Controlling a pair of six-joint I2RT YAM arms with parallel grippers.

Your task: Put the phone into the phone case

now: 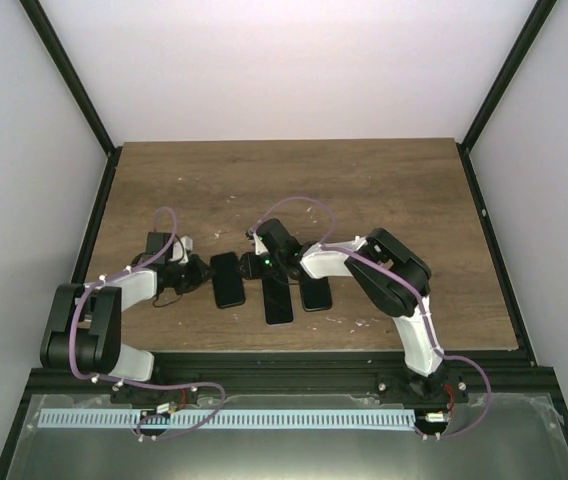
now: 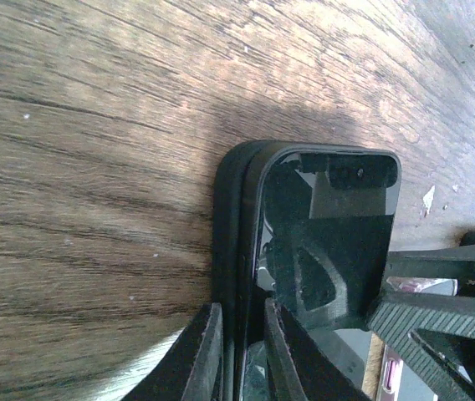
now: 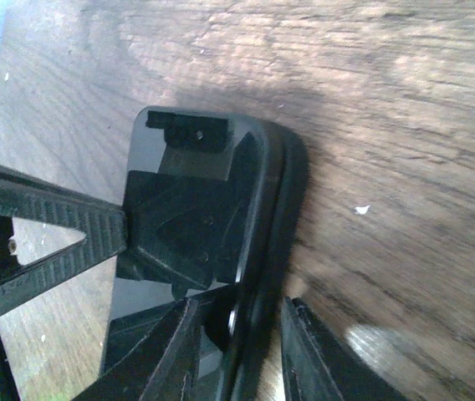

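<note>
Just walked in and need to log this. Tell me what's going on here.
Both arms are working on the phone, which lies on the table. The left gripper is pinched on the long edge nearest it. The right gripper straddles the opposite edge with its jaws apart, not gripping. A thick dark rim runs round the screen; whether that is a case cannot be told. Two more dark slabs lie alongside.

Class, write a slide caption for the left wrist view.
Left end effector pinches the glossy phone by its rim on the wooden table.
</note>
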